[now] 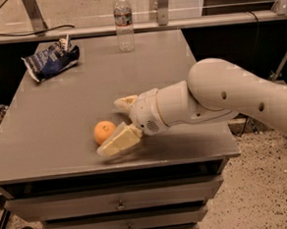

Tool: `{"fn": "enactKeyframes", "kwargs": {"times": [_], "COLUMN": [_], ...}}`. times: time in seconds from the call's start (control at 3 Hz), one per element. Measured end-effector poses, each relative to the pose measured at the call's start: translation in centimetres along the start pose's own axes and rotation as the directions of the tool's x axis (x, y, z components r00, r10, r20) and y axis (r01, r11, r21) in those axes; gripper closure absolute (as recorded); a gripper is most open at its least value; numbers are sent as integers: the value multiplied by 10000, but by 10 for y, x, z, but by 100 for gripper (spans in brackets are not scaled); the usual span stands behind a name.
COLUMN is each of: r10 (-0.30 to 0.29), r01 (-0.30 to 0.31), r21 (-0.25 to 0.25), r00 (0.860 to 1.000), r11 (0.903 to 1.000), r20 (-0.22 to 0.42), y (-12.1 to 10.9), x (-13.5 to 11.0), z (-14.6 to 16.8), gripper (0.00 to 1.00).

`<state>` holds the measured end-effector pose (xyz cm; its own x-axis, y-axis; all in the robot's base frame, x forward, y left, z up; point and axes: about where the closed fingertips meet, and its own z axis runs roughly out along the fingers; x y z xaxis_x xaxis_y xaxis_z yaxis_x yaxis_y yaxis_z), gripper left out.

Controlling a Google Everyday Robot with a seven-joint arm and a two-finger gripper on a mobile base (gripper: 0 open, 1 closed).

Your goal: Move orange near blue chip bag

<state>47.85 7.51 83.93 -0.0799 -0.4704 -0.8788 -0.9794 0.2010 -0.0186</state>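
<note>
1. Soft, moderate indoor light falls from above, and the grey table (55,117) top is evenly lit with no harsh glare.
2. The gripper (111,125), low over the table's front edge with its fingers spread beside the orange (104,131), throws a diffuse shadow beneath itself and the arm (221,94).
3. The arm's white shell carries a mild sheen on top.

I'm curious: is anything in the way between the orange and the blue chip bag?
Nothing visible. Only bare table lies between the orange and the chip bag at the far left corner. The water bottle stands at the far edge, off that line. The open gripper is right beside the orange.
</note>
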Motion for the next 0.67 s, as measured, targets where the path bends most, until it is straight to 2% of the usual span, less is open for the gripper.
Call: {"fn": "enactKeyframes", "kwargs": {"times": [0.33, 0.67], "r10": [37, -9], "r01": [-35, 9], "r21": [-124, 27], "r00": [9999, 10000], "r11": [9999, 10000], "r20": [135, 73], "y": [1, -5], "x": [-3, -4], "z": [7, 2], "gripper": [41, 63]}}
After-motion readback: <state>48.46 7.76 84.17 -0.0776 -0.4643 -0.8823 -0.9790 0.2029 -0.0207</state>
